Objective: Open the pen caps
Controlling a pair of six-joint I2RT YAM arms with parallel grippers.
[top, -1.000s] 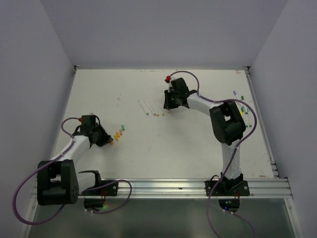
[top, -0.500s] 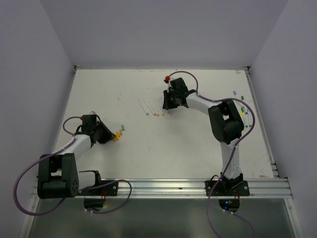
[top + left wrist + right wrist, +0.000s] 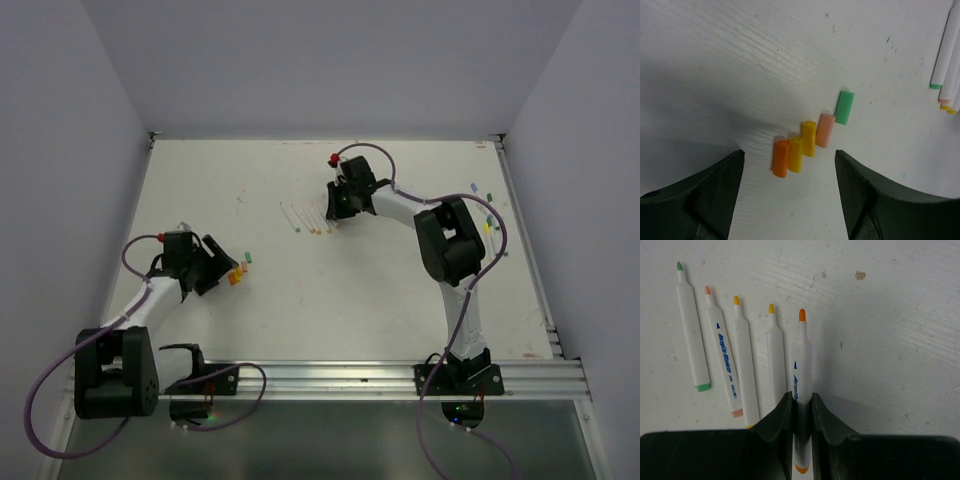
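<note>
The left gripper is hovering low over the table, its jaws standing wide apart and holding nothing. Just ahead of it five caps are lying side by side in a slanting row. An orange cap is nearest, then two yellow, a peach one, and a green cap at the far end. The tidy row is suggesting to me that this arm is parking each cap here, away from the pens, so none is rolling back among them.

The right gripper is clamping its jaws on the barrel of an orange-tipped pen. That pen is lying flat on the table at the right end of a row of five pens. All five are showing bare tips, so I am judging these as opened. The grip low on the barrel is probably steadying the pen or setting it down.

The wrist views are giving the colours and the grip, which the top view is shrinking to specks. The top view is showing instead that the two rows are sitting well apart. It is also showing more small coloured bits lying near the table's right edge, too small to tell whether they are capped pens or loose caps.
</note>
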